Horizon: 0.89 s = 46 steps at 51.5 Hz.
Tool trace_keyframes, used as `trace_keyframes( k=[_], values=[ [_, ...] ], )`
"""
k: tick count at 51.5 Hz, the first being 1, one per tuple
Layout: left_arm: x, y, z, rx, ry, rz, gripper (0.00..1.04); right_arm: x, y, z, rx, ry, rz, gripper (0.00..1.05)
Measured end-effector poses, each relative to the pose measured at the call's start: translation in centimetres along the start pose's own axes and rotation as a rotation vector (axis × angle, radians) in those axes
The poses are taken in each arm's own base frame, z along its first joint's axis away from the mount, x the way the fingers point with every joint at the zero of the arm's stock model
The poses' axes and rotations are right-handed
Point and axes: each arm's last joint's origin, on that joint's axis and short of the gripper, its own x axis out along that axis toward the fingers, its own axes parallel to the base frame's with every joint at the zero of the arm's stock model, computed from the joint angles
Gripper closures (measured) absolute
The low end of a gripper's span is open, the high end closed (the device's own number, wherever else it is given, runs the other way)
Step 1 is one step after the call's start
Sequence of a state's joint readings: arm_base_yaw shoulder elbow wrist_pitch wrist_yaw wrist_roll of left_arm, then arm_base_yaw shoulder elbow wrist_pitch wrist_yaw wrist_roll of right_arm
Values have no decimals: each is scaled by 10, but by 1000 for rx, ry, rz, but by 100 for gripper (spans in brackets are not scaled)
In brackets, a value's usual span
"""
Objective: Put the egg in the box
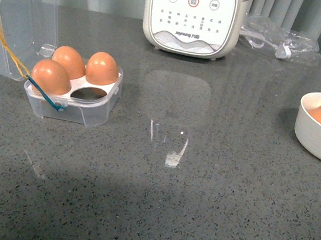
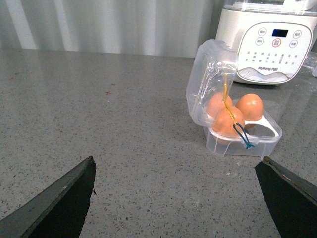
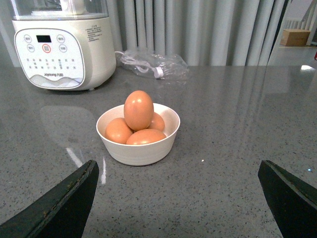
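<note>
1. Surface. The countertop is grey speckled stone, polished enough to mirror the cooker and catch a bright glare near its centre. Grey pleated curtains close off the room behind it. A brown carton sits in the far background of the right wrist view.

2. Layout, front view. A white cooker with a button panel stands at 12 o'clock. A crumpled clear bag holding a white cable lies at 1 o'clock. The box sits at 9 o'clock and the white bowl at 3 o'clock, well apart.

3. Box. The lid stands open, with yellow and blue-green bands strung across it. Three eggs fill three cells. The cell at the tray's 5 o'clock corner is vacant.

4. Egg. The egg rests upright on top of the other eggs in the bowl.

5. Tools. The left gripper is spread wide, grasping nothing, and faces the box. The right gripper is likewise released, facing the bowl.
</note>
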<state>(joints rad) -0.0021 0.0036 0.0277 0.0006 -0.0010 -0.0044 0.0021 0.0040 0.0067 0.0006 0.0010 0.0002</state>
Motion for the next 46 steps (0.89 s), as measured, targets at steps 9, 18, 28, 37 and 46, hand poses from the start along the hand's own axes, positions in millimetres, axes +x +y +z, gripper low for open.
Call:
trace_keyframes(
  k=[9,18,28,37,46],
  values=[
    [0,0,0,0,0,0,7,0,0,0,0,0,0,7],
    [0,0,0,0,0,-1,7,8,-5,3,123,218,-265,7],
    [0,0,0,0,0,0,7,33,-14,32,144,187,-195,7],
    [0,0,0,0,0,0,7,58,-17,39,93,228,-112,7],
    [0,0,0,0,0,0,7,82,-15,41,84,264,65,7]
  ],
)
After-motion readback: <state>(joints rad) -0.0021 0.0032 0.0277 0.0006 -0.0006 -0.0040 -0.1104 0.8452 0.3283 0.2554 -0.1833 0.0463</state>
